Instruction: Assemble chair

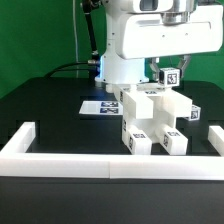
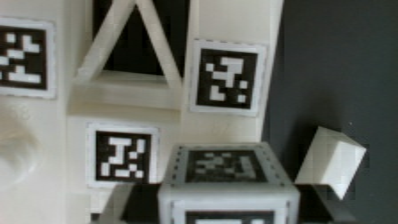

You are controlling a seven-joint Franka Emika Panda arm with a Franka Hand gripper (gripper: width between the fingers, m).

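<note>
The partly built white chair (image 1: 150, 120) stands mid-table, made of blocky pieces with black-and-white tags. In the wrist view its X-braced panel (image 2: 134, 45) and tagged uprights (image 2: 228, 80) fill the left two thirds of the picture. My gripper (image 1: 170, 80) hangs over the chair's upper side toward the exterior view's right. It is shut on a small white tagged block (image 2: 222, 168), with dark fingers (image 2: 139, 205) on either side of the block. The block is held close to the chair's pieces; I cannot tell whether it touches them.
A loose small white piece (image 1: 195, 113) lies by the chair toward the exterior view's right and also shows in the wrist view (image 2: 333, 160). The marker board (image 1: 100, 105) lies by the chair toward the exterior view's left. A long low white border wall (image 1: 110, 162) runs along the front.
</note>
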